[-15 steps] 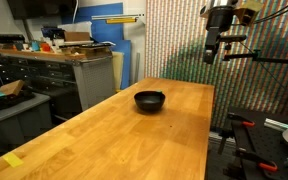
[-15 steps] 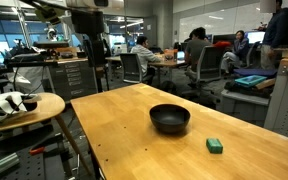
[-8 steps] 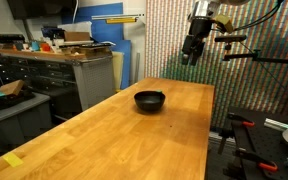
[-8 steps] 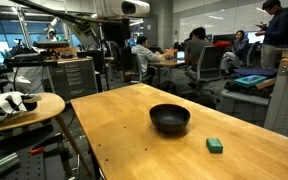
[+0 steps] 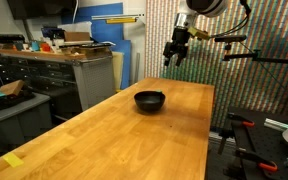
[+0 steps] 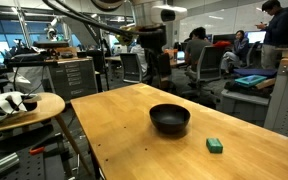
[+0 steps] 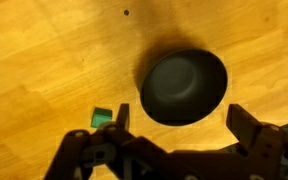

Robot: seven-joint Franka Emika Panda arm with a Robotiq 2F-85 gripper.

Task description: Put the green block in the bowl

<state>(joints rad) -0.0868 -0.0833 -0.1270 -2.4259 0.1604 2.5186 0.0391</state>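
Observation:
The small black bowl [image 5: 150, 99] sits on the wooden table, shown in both exterior views [image 6: 169, 119] and in the wrist view [image 7: 184, 86]. The green block [image 6: 215, 145] lies on the table beside the bowl, a little apart from it; in the wrist view [image 7: 102, 117] it is partly behind a finger. It is barely visible in one exterior view. My gripper [image 5: 174, 56] hangs high above the table, above and behind the bowl [image 6: 158, 66]. Its fingers are spread wide and empty [image 7: 182, 125].
The wooden table [image 5: 134, 135] has edges close by. A round side table with a white object [image 6: 14, 104] stands beside it. Cabinets and a workbench [image 5: 54, 70], office chairs and people [image 6: 199, 55] are in the background.
The gripper has swung sideways and lower, moving from off the table's far edge to above the bowl area. Bowl and block have not moved.

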